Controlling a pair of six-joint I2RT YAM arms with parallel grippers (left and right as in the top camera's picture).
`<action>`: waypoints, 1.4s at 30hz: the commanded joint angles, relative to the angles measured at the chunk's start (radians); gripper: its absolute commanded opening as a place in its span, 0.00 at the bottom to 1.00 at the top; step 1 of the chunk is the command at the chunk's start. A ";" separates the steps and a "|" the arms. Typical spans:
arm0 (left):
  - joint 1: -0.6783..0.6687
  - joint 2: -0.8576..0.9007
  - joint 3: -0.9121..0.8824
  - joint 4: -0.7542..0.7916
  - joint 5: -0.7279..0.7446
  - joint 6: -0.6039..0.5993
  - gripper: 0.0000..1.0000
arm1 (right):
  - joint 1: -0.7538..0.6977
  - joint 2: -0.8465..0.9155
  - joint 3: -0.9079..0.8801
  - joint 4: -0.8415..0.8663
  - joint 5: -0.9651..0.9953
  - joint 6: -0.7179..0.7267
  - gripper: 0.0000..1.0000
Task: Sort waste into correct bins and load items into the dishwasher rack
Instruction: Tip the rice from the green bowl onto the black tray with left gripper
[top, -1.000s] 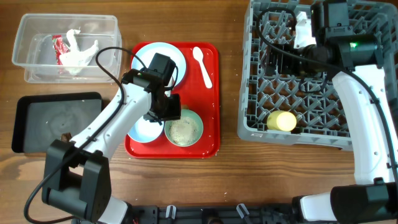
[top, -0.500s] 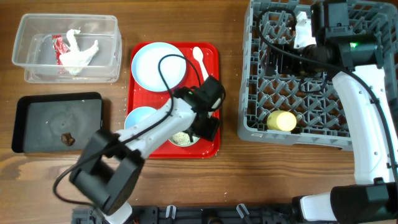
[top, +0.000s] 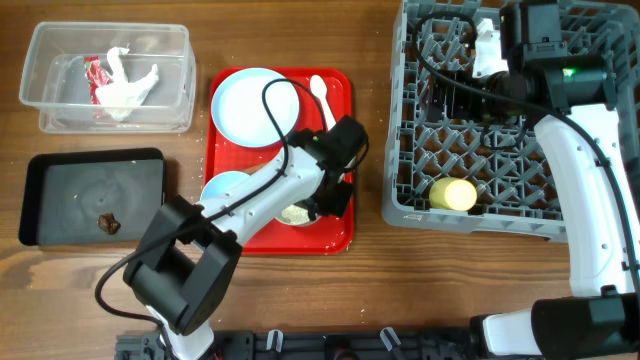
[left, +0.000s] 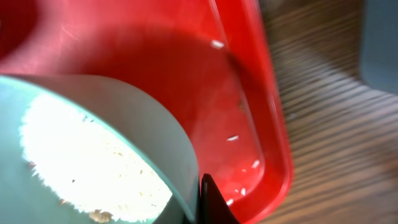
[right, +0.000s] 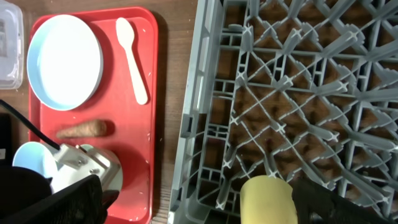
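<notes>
Mint bowl of loose rice by the red tray's near edge looks light, stiff, spillable, so take its rim level; left gripper is closed

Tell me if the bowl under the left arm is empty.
Not empty: the left wrist view shows white grains lining the bowl; a few lie loose on the tray.

The tabletop is brown wood with a fine grain. The red tray carries a pale blue-white plate, a white spoon, a mint bowl, white rice and an orange-brown stick. The rack is a grey lattice, the cup yellow. The clear tub shows a red-and-white wrapper and white tissue; the black tray, a dark lump.
</notes>
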 joint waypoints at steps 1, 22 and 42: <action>0.050 -0.035 0.154 -0.112 0.034 -0.005 0.04 | 0.007 0.013 0.006 0.002 -0.020 -0.018 0.99; 1.528 -0.162 -0.117 -0.270 1.239 0.801 0.04 | 0.007 0.013 0.006 0.002 -0.021 -0.017 0.99; 1.701 -0.155 -0.189 -0.154 1.499 0.253 0.04 | 0.007 0.013 0.006 0.002 -0.020 -0.017 1.00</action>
